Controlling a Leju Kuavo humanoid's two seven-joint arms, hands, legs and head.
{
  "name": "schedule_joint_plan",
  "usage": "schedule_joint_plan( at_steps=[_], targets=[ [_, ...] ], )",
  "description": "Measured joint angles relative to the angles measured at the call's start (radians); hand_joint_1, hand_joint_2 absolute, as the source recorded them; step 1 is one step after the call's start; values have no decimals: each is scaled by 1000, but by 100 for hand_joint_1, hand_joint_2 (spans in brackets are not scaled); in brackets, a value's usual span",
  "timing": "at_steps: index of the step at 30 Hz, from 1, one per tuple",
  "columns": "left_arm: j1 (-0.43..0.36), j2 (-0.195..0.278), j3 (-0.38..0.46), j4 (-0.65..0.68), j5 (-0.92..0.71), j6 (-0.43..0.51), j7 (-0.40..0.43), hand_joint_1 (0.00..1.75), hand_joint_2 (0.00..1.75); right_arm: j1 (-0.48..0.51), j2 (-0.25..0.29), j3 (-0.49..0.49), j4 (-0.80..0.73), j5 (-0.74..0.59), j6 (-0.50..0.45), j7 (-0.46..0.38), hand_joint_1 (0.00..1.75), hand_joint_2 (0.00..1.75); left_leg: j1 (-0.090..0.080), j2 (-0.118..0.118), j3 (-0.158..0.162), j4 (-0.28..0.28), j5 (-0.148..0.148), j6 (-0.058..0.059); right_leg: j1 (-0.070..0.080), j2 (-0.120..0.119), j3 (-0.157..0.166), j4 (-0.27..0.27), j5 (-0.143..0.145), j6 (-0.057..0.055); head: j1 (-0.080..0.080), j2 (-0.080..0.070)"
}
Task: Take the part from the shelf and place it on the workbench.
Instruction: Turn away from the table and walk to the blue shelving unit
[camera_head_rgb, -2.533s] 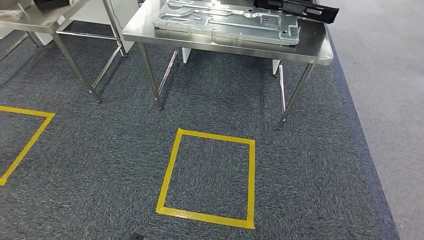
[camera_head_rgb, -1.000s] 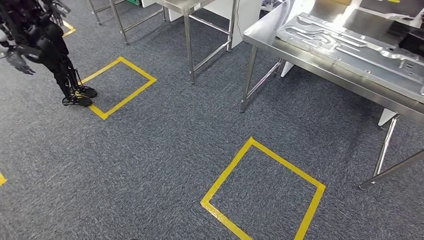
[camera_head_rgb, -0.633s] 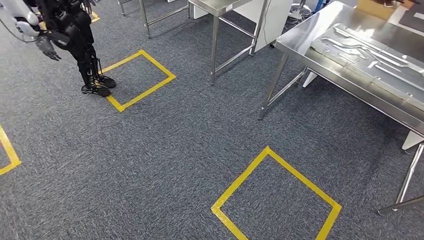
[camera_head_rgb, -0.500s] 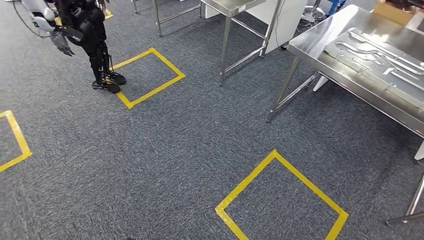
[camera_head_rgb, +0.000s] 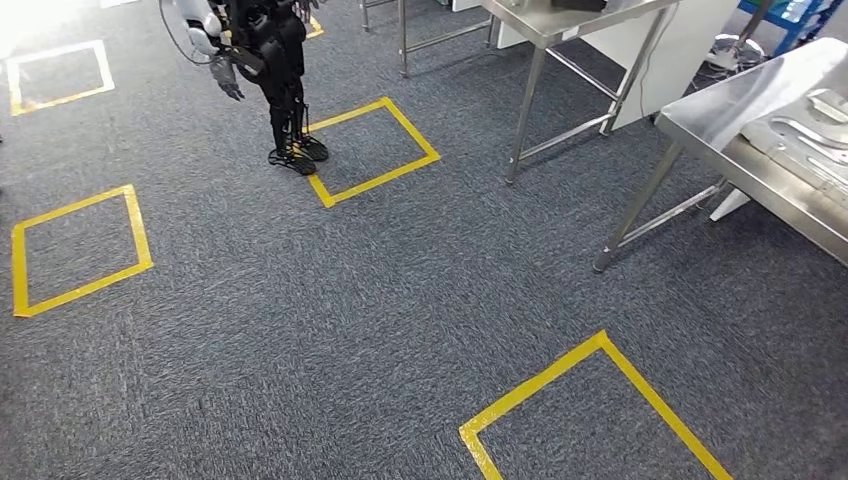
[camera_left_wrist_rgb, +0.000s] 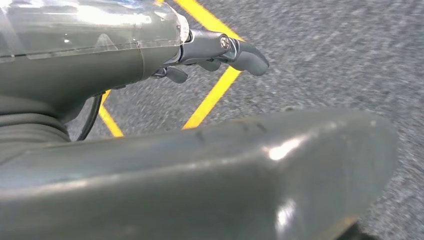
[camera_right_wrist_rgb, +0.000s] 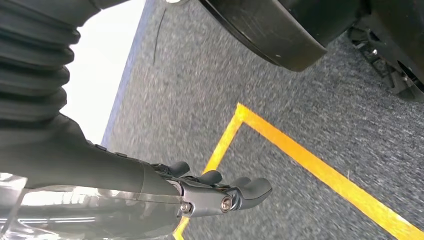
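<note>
We see a pressed metal part (camera_head_rgb: 815, 135) lying on the steel table (camera_head_rgb: 720, 150) at the right edge of the head view. Our left hand (camera_left_wrist_rgb: 220, 50) hangs over the grey carpet (camera_head_rgb: 400, 300) above yellow tape lines (camera_left_wrist_rgb: 212, 97), its fingers (camera_left_wrist_rgb: 247, 55) loosely extended and apart, holding nothing. Our right hand (camera_right_wrist_rgb: 220, 192) hangs likewise, fingers (camera_right_wrist_rgb: 252, 189) slightly spread and empty, above another taped corner (camera_right_wrist_rgb: 245, 112). Further off, a second humanoid robot (camera_head_rgb: 265, 60) stands beside a taped square (camera_head_rgb: 372, 150). We can read no writing anywhere.
</note>
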Motion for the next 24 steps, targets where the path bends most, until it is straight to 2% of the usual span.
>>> schedule_joint_plan(
  at_steps=[1,2,3,5,6,8,9,11,12,13,14,15,16,17,18,19,20,21,22,24],
  targets=[
    [1,1,0,0,0,0,0,0,0,0,0,0,0,2,0,-1,0,175,2,5,5,-4,11,-3,0,-14,1,2,-3,2,0,0],
    [2,2,0,0,0,0,0,0,0,0,0,0,0,3,0,-2,0,175,4,12,31,-49,37,-5,-1,-27,4,4,-8,5,0,0],
    [2,3,0,0,0,0,0,0,0,0,0,0,0,5,0,-3,0,175,3,29,70,-119,67,-5,0,-39,8,8,-13,8,0,0],
    [-1,5,0,0,0,0,-1,0,0,0,0,0,0,9,0,-5,0,175,-2,65,133,-227,101,10,4,-61,13,15,-26,17,0,0],
    [-2,6,1,0,0,0,-2,0,0,0,0,0,0,10,0,-6,0,175,-5,75,144,-249,102,19,6,-69,14,18,-31,22,0,0],
    [-1,8,2,0,-1,0,-2,0,0,-3,0,1,0,12,0,-9,0,175,-7,61,143,-253,102,32,8,-83,18,19,-36,31,0,0],
    [0,8,2,0,-1,0,-2,0,0,-5,0,1,0,13,-1,-11,0,175,-5,52,144,-258,103,36,6,-78,20,21,-41,36,0,0],
    [-1,8,3,0,-1,0,-2,0,0,-6,0,1,-1,14,-1,-14,0,175,1,32,147,-268,108,44,0,-31,5,63,-73,48,0,0],
    [-3,8,4,0,-1,0,-3,0,0,-6,-1,1,-1,15,-1,-15,0,175,3,23,148,-271,110,46,-4,0,-20,115,-103,53,0,0],
    [-5,8,5,0,-1,0,-3,0,0,-7,-1,1,-1,15,-1,-15,0,175,3,13,147,-272,110,48,-7,21,-53,182,-135,56,0,0],
    [-6,8,6,0,-1,0,-4,0,0,-10,-1,1,-1,15,-1,-16,0,175,3,3,147,-271,111,48,-10,28,-87,248,-159,58,0,0],
    [-7,8,6,0,-1,0,-4,0,0,-13,-1,0,-1,15,-1,-16,0,175,3,-9,147,-271,111,48,-13,30,-111,293,-167,61,0,0],
    [-6,8,7,0,-1,0,-4,0,0,-15,-2,0,-1,15,-1,-16,0,175,4,-22,147,-270,111,47,-16,31,-120,303,-154,62,0,0],
    [-6,8,7,0,-1,0,-4,0,0,-16,-2,0,-1,15,-1,-16,0,175,5,-36,148,-269,110,46,-19,33,-111,275,-122,64,0,0],
    [-6,8,8,0,-1,0,-4,0,0,-15,-2,0,-1,16,0,-16,0,175,6,-52,150,-267,110,43,-24,43,-88,214,-78,65,0,0],
    [-7,8,8,0,-1,0,-4,0,0,-13,-2,0,-1,17,2,-15,0,175,7,-66,149,-265,110,37,-29,65,-62,151,-44,65,0,0],
    [-9,8,8,0,-1,0,-4,0,0,-12,-2,0,0,19,3,-15,0,175,8,-80,146,-261,111,31,-31,88,-42,96,-23,63,0,0],
    [-10,8,8,0,-1,0,-4,0,0,-10,-2,0,0,20,4,-15,0,175,9,-91,141,-260,114,22,-31,107,-31,63,-15,60,0,0],
    [-11,8,8,0,-1,0,-3,0,0,-11,-2,0,0,21,5,-15,0,175,10,-102,136,-261,117,13,-28,117,-29,54,-20,54,0,0],
    [-9,8,9,0,-1,0,-1,0,0,-15,-1,0,0,24,5,-16,0,175,14,-114,128,-265,124,-2,-24,101,-29,48,-16,38,0,0]
  ],
)
